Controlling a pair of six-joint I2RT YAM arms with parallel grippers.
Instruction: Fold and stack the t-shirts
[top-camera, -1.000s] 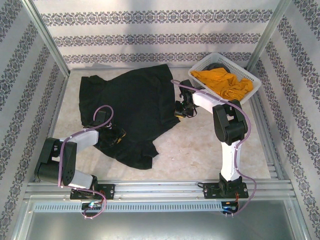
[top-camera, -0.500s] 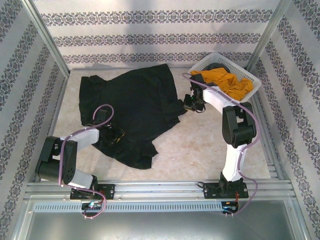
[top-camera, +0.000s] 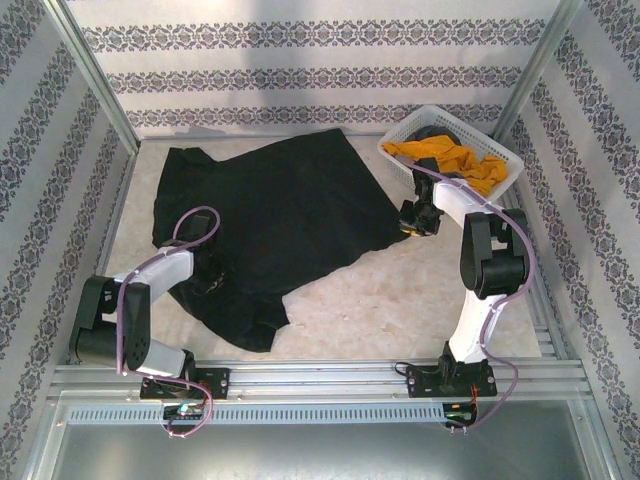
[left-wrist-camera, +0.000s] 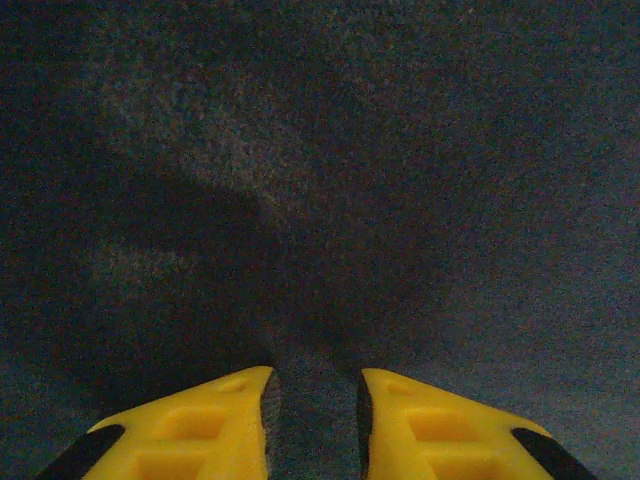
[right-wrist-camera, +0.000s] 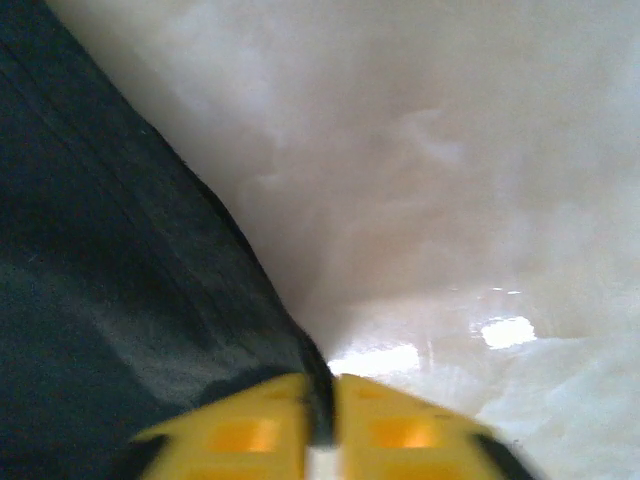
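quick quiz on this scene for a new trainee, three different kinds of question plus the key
1. True or false: the mustard-orange t-shirt lies in the white basket.
2. What do the right jaws pinch? A) the basket rim B) an edge of the black t-shirt C) nothing
3. Fill in the blank: most of the black t-shirt lies spread on the ____.

Key: 1 true; 2 C; 3 table.
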